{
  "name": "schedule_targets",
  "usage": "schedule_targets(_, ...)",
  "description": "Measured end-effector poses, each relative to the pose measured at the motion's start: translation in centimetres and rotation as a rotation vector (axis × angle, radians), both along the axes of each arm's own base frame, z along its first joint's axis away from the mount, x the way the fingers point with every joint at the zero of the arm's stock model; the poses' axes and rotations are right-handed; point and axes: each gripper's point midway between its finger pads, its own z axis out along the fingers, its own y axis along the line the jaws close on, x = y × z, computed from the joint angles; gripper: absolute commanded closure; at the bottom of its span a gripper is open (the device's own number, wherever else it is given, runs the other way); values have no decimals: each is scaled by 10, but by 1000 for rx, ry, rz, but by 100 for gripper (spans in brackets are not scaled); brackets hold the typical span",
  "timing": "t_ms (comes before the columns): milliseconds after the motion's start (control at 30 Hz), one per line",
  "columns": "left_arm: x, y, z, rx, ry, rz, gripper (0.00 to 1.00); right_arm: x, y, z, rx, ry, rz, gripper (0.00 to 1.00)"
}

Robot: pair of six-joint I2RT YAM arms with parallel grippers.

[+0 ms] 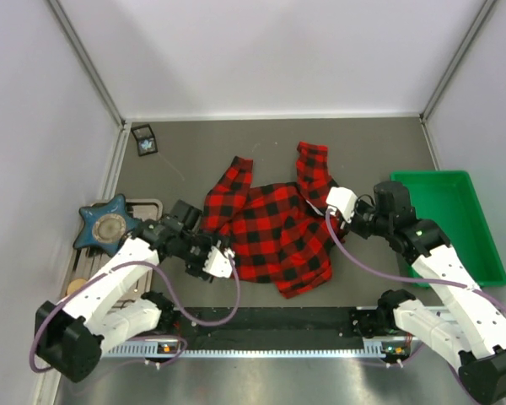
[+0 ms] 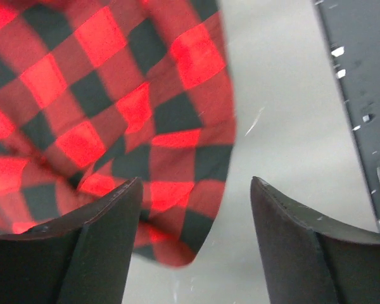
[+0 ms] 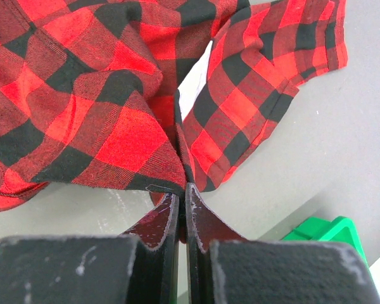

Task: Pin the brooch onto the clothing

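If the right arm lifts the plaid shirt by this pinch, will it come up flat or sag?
Likely sag: the shirt lies rumpled and folded, so it's floppy. The right gripper pinches only one fold, so the rest would probably drape and drag on the table. Cloth looks matte, so slipping seems unlikely.

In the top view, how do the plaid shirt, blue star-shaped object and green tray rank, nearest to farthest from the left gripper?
1. Plaid shirt, just right of the left gripper.
2. Blue star-shaped object, far left.
3. Green tray, far right.
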Motion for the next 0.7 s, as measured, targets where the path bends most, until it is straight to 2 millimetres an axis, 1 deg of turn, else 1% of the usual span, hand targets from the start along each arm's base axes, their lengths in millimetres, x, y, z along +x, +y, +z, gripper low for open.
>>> schedule_targets(33, -9, -6, -7, 3, 17, -25, 39, 0, 0, 0, 0, 0, 0, 100)
schedule_targets(67, -16, -10, -12, 7, 34, -39, 40, 0, 0, 0, 1, 2, -2, 100)
schedule_targets(100, -22, -13, -17, 16, 51, -54, 39, 0, 0, 0, 2, 2, -2, 100)
schedule_targets(133, -25, -13, -24, 32, 76, -49, 35, 0, 0, 0, 2, 4, -4, 100)
schedule_targets(167, -27, -15, -26, 39, 85, -57, 34, 0, 0, 0, 3, 3, -4, 100)
schedule_targets(367, -16, -19, -48, 100, 127, -23, 31, 0, 0, 0, 2, 4, -4, 100)
schedule_targets(467, -12, -17, -60, 137, 145, -19, 31, 0, 0, -1, 1, 8, -4, 100)
schedule_targets(567, -12, -13, -74, 186, 178, -26, 33, 0, 0, -2, -1, 11, -4, 100)
schedule_targets(633, -13, -10, -83, 217, 202, -34, 36, 1, 0, -3, -2, 13, -4, 100)
schedule_targets(700, -14, -7, -91, 243, 220, -40, 43, 1, 0, -3, -2, 14, -5, 100)
